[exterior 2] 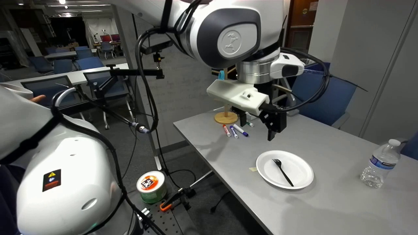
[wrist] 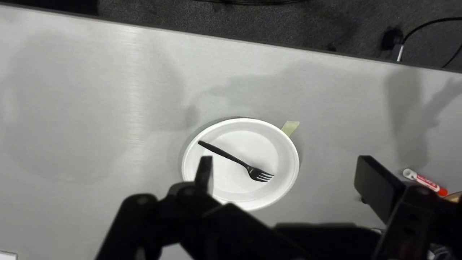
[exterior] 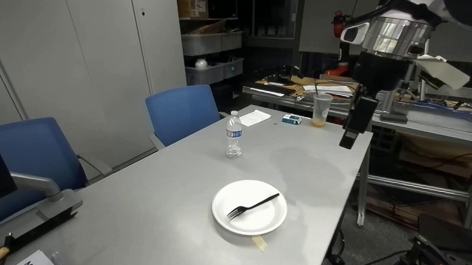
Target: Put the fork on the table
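the light grey surface [wrist: 231, 65] fills most of the wrist view. on it, just below the middle of the frame, sits the white plate [wrist: 256, 146]. my fingers [wrist: 379, 187] hang above, spread wide and holding nothing: one at lower right, the other, left of centre, overlapping the plate's lower-left rim. the fork [wrist: 237, 161] lies within the plate, slightly up the frame from my fingers and nearer the one left of centre. its long axis slants from its handle at upper left to its tines at lower right, closer to the line between my fingers than across it, so i judge i should turn before closing. it is thin and all black, slender-handled.
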